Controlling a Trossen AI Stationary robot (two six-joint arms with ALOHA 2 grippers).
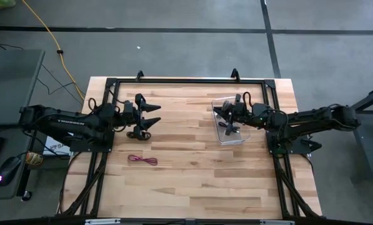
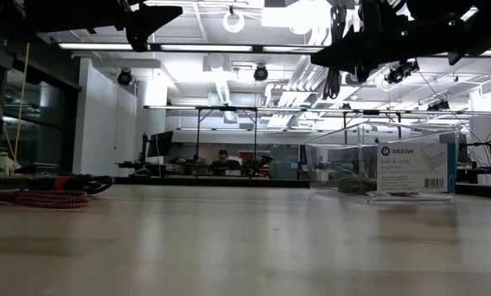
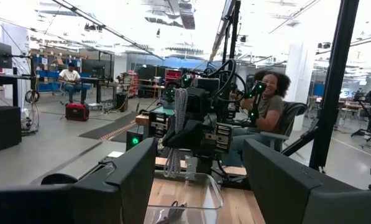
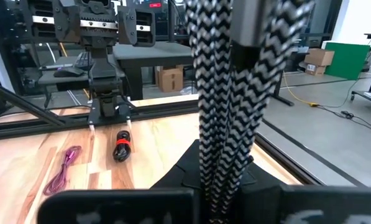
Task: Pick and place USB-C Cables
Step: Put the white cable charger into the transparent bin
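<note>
My right gripper (image 1: 231,119) hovers over the clear plastic box (image 1: 218,102), shut on the grey braided USB-C cable (image 3: 174,134). A dark bundle (image 1: 229,130) lies inside the box. My left gripper (image 1: 152,115) is open and raised above the table's left half, touching nothing. The black-and-red cable (image 4: 121,146) lies on the wood just below it. The magenta-red cable (image 1: 142,160) lies flat nearer the near edge and also shows in the right wrist view (image 4: 63,168). My right gripper pinches several strands of the grey braided bundle (image 4: 217,155) between its two fingers, which reach in from the table's right. The bundle hangs loose below the fingers, and its lower end (image 3: 171,169) is clear above the box's open top.
The box (image 2: 385,168) stands on the table's right half with a label on its wall. A black frame (image 1: 186,80) runs along the table's far and side edges. Bare wood lies across the near half. People sit in the room beyond.
</note>
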